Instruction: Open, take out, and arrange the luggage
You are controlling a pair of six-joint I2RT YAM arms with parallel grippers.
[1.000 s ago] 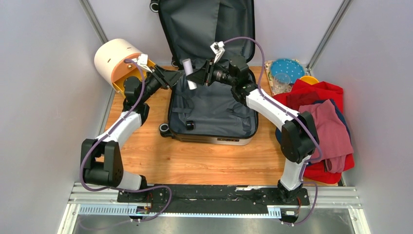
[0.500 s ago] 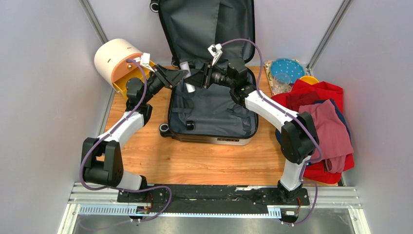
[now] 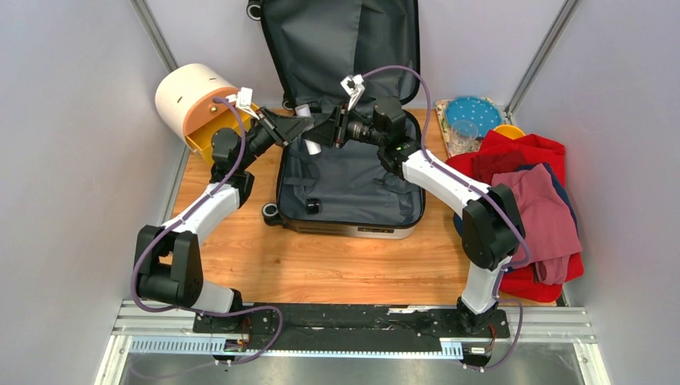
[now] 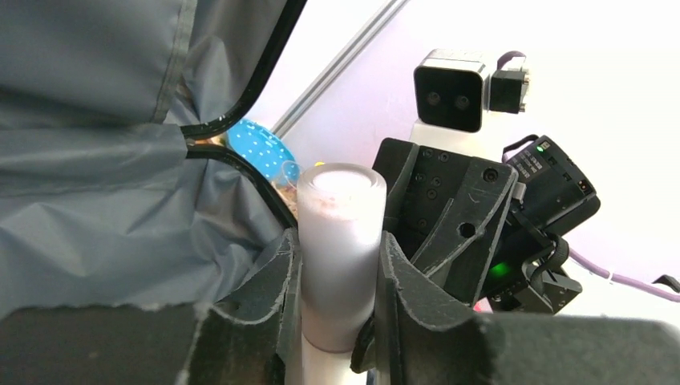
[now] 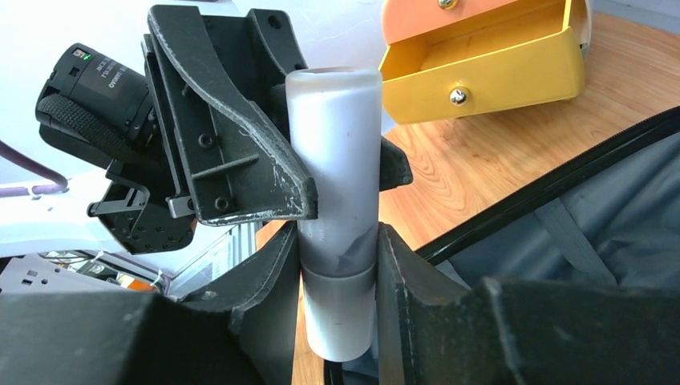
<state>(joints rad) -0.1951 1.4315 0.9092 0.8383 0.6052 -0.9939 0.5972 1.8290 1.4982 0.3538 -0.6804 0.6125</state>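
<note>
Left gripper (image 3: 303, 128): reaches in from the far-left corner of the bench, just past the cream drawer box (image 3: 188, 90). In the left wrist view its fingers (image 4: 277, 281) press on both sides of a white tube (image 4: 341, 233).
Change: a second ago this gripper hung apart from the tube, which the right one carried alone. It has since moved in and clamped on, so both grippers now grip the tube.
White tube (image 3: 312, 147): off the bench, tilted, above the far-left part of the luggage's lower half. In the right wrist view the left gripper sits higher on it than the right.
Right gripper (image 5: 337, 241): narrow, pinching the tube's lower part, and facing the left gripper tip to tip.
Luggage (image 3: 353, 184): at the middle of the bench's far edge and already open. The grey-lined lower half lies flat and the lid stands up at the back.
Clothes pile (image 3: 529, 200): red and maroon fabric along the right edge of the bench, clear of the case.
Meaning: this looks like a hand-over from right to left. The tube is out of the case but not yet set down. The right gripper probably has to let go before the left can carry it toward the left side.
</note>
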